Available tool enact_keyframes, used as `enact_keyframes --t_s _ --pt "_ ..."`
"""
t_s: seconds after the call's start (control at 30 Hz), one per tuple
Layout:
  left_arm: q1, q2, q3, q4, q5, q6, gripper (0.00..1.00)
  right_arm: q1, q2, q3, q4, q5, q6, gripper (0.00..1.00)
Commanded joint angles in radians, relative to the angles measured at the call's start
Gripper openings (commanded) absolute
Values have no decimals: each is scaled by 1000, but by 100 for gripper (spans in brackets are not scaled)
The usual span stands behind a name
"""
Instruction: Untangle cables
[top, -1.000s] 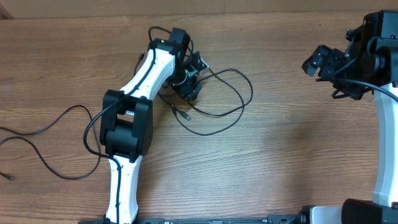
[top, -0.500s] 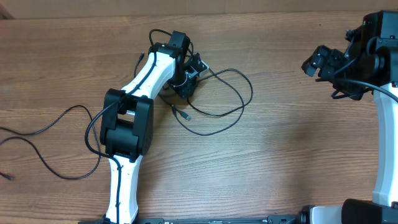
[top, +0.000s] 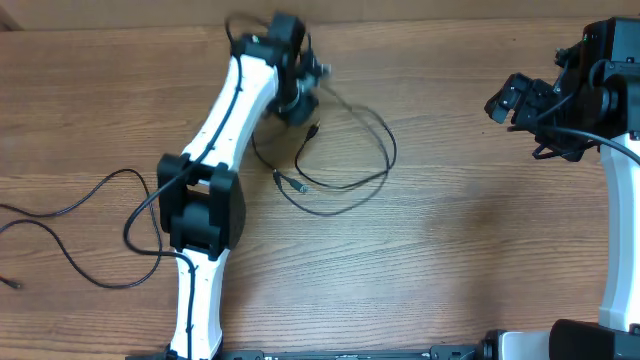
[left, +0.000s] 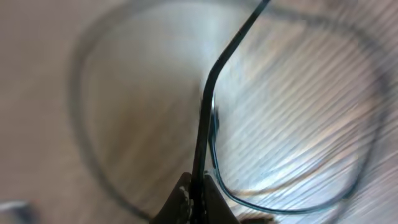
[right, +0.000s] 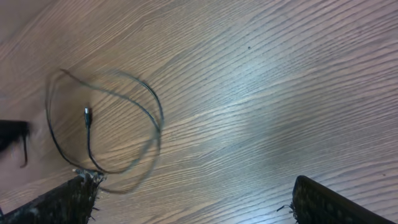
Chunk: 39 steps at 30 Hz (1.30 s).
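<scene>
Since a second ago we see the left arm stretched out straighter toward the far edge of the wooden table (top: 450, 250), its wrist blurred, and the left gripper (top: 297, 100) gone from spread to pressed together. It now pinches one strand of the cables (top: 392, 150); in the left wrist view that black strand (left: 205, 112) rises from between the closed fingertips. The rest of the cables trail as a loose loop on the table just right of the gripper, with a plug end (top: 281, 179) lying below it. The right arm is folded up near the table's right edge, well apart, and the right gripper (right: 193, 202) has its fingers spread wide over bare wood
</scene>
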Motion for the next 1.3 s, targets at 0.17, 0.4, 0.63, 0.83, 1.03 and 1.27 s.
enact_keyframes --t_s 0.17,0.4,0.63,0.83,1.03,1.27 --pt "6 -230 430 -32 37 -111 4 3 2 -6 2 5 -3 99" --pt "20 -427 512 148 39 -117 4 3 4 -6 2 5 -3 100" --pt "32 -543 512 344 -47 -133 4 3 5 -18 2 -2 -4 100" --pt "104 -602 512 427 -153 -134 4 3 5 -70 11 -2 -7 100" --pt "284 -600 509 273 -138 -271 4 3 5 -104 26 -9 -7 100" --pt "559 -495 507 55 -62 -415 4 3 5 -108 25 -21 -8 100"
